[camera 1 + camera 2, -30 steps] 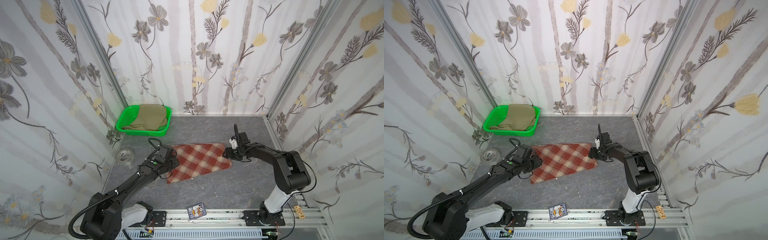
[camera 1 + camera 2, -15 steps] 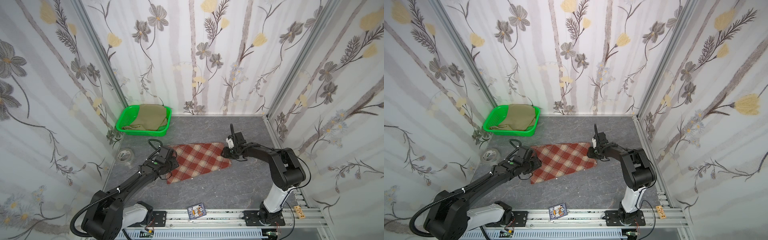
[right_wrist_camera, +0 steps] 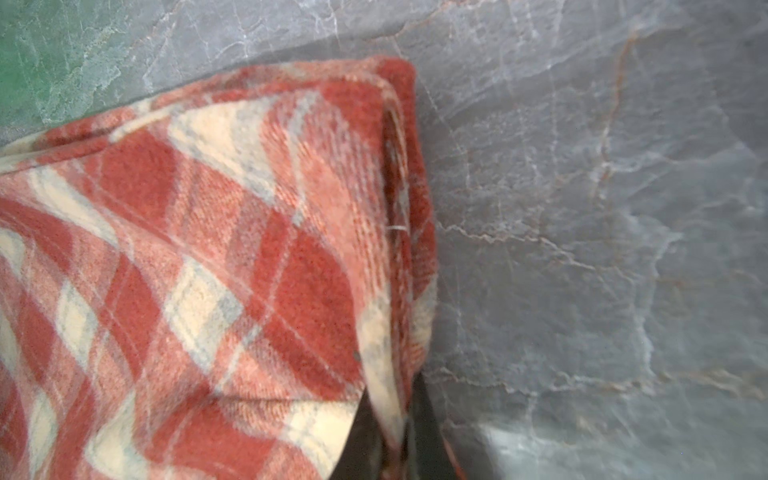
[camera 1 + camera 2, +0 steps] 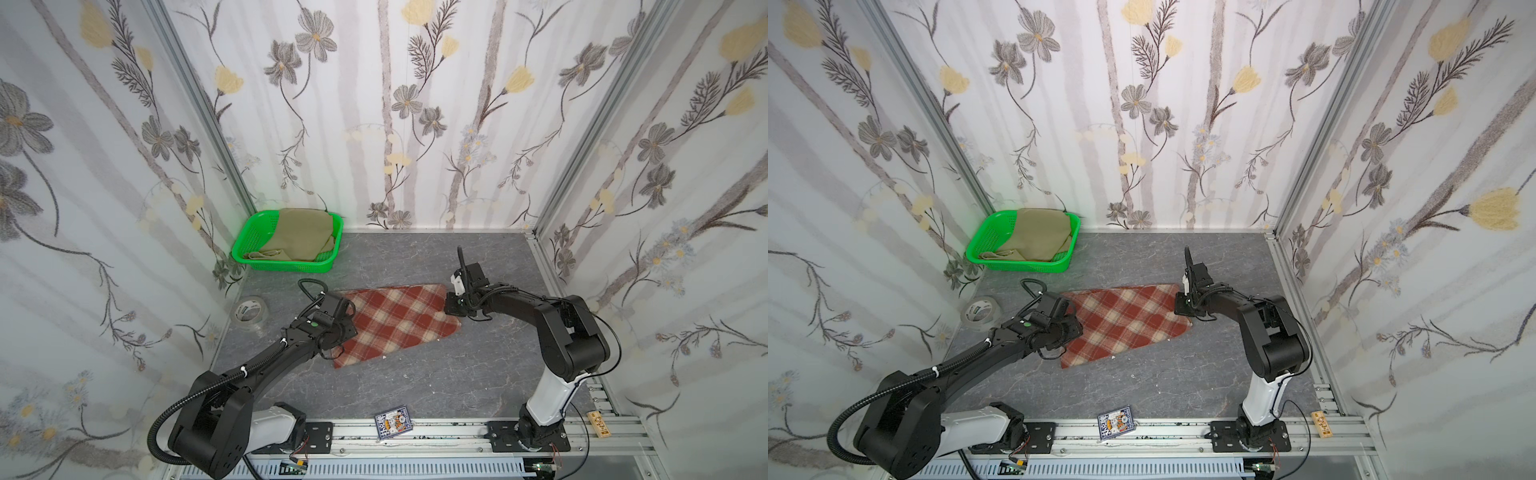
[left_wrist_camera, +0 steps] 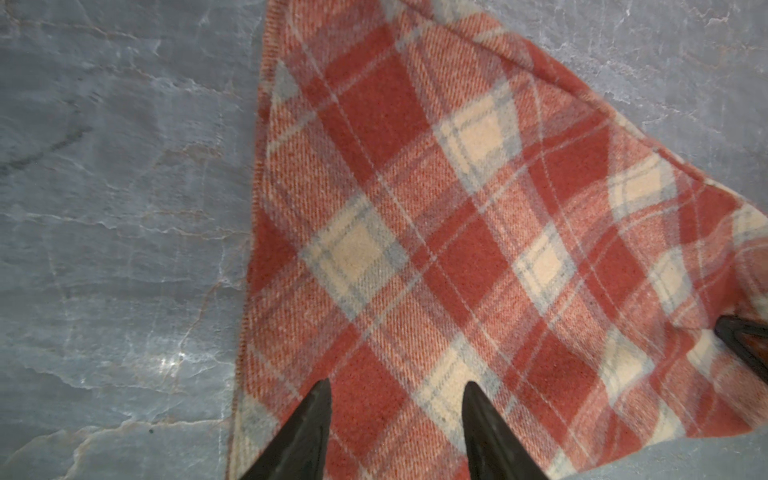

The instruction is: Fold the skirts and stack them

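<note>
Jaws of the right gripper are pinched tight on the doubled right edge of the plaid skirt, which lies flat in the middle of the table. A second ago they stood apart, a little further right of that edge. The left gripper has come down a little: its fingers stand half apart over the skirt's left corner, gripping nothing. The khaki skirt sits in the green basket at the back left.

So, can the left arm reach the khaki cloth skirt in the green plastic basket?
Probably yes. The left gripper is open over the fuzzy red plaid skirt, holding nothing; only bare table lies between it and the green plastic basket, where the khaki skirt lies uncovered.
</note>
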{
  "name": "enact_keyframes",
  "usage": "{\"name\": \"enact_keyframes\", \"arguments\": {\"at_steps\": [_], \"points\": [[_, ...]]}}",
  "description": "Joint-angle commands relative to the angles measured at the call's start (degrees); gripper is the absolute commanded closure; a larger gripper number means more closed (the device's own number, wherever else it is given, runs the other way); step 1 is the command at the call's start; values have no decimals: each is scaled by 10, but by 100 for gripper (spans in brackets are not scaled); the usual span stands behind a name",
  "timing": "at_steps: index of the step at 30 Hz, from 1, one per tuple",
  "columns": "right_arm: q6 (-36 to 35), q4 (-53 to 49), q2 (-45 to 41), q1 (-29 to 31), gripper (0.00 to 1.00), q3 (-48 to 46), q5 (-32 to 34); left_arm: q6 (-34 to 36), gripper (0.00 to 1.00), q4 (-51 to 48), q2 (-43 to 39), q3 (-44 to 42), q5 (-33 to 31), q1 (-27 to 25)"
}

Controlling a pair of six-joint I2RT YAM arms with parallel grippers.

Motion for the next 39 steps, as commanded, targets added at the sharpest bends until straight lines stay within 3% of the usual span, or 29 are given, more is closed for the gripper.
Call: {"name": "enact_keyframes", "arguments": {"at_steps": [1,16,23,27,34,39], "points": [[-8,-48,-24,1,100,26,36,7,47,9,1,-1,-24,0],[-31,-153,-92,0,100,82,119,-2,54,146,110,3,5,-1],[-43,-188,-122,0,100,90,157,11,68,175,169,25,21,-5],[-47,-202,-129,1,100,97,159,13,74,180,193,39,23,-20],[-60,-232,-132,5,100,127,165,-11,76,188,205,42,20,-63],[-62,-252,-121,42,100,161,174,-32,76,197,220,44,15,-95]]}}
